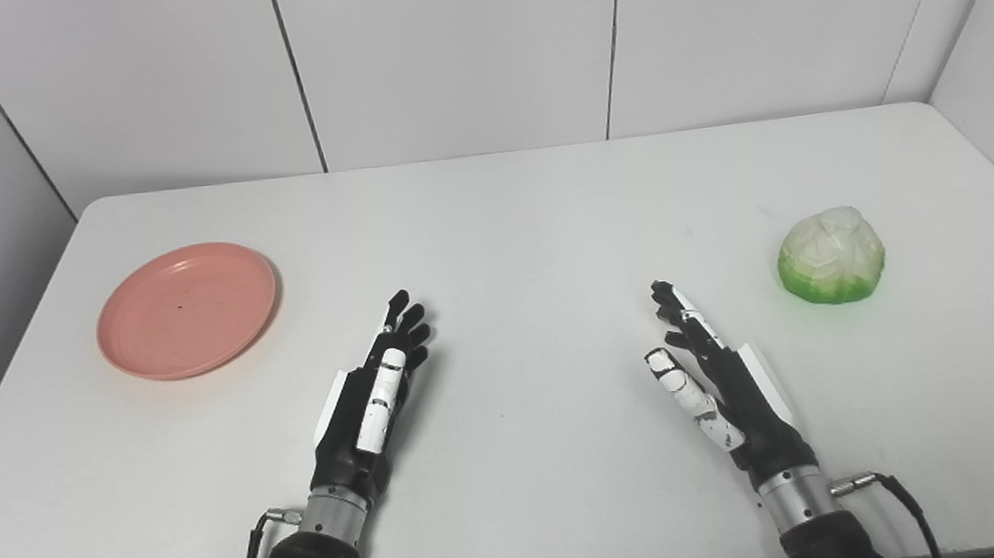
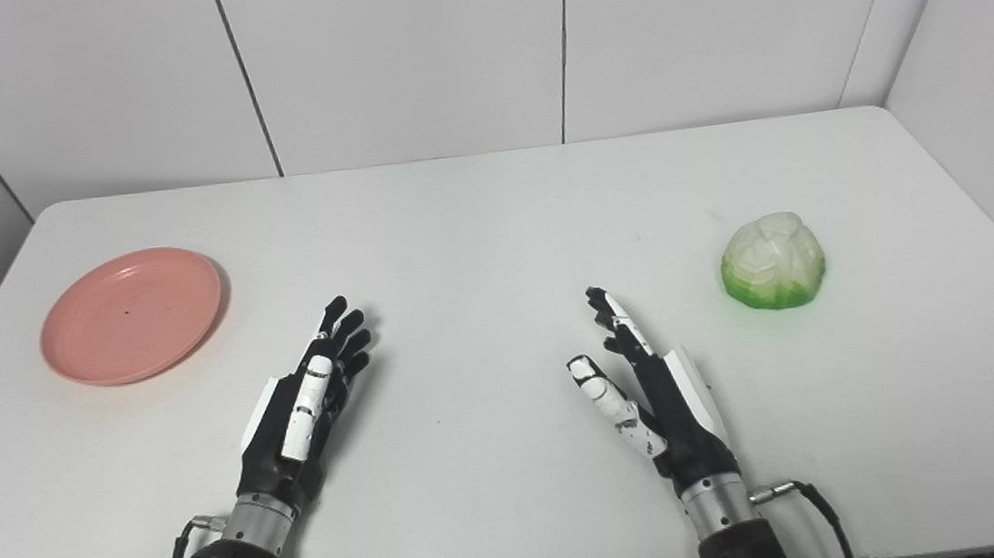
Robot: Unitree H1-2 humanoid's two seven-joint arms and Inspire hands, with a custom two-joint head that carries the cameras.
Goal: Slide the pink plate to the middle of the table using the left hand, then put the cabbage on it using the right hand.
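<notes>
The pink plate (image 1: 186,310) lay at the left of the frame on the white counter (image 1: 509,214). My left hand (image 1: 376,391) and right hand (image 1: 712,377) hovered lower centre, fingers spread, holding nothing. The cabbage (image 1: 830,255) sat at the right.

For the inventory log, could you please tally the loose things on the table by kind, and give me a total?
Pink plate: 1
Cabbage: 1
Total: 2

Both lie on the white table, and neither is held by the left hand or the right hand, which are open.
</notes>
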